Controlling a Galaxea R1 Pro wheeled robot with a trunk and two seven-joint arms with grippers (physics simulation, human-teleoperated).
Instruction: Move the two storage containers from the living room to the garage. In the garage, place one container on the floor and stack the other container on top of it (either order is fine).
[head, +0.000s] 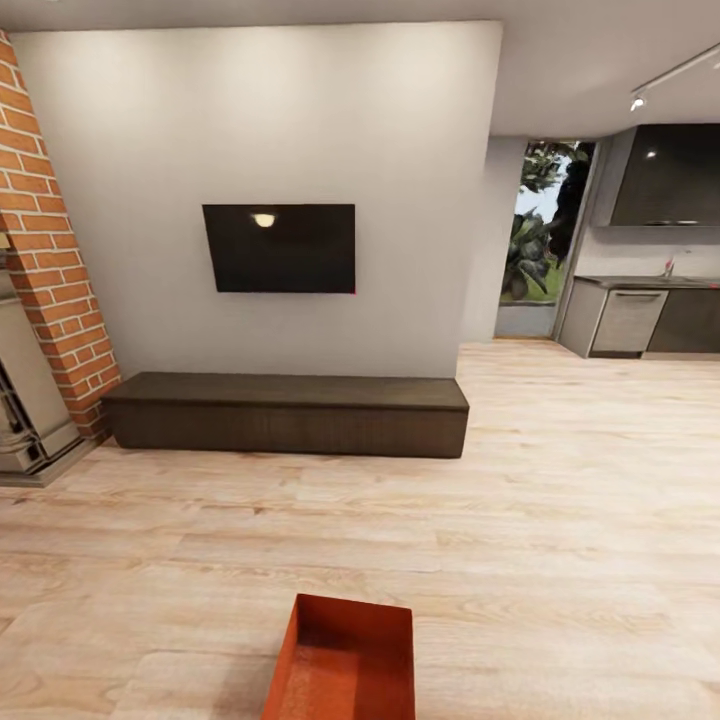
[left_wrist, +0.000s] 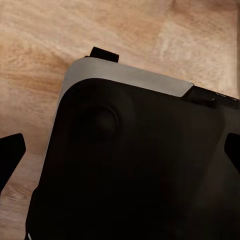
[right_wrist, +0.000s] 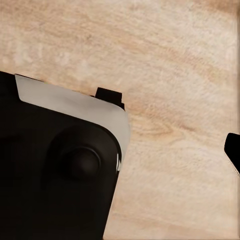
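Sitting at six o'clock on the wood floor (head: 560, 520) of the living room, one bin (head: 345, 660) waits in easy reach for pickup, the dark bench (head: 290, 412) at twelve o'clock, while the left end effector is open and the right one's spread I cannot tell.

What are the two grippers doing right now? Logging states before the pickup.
Left gripper: open, holding nothing, above the robot's base.
Right gripper: cannot tell; one fingertip shows over the wood floor.
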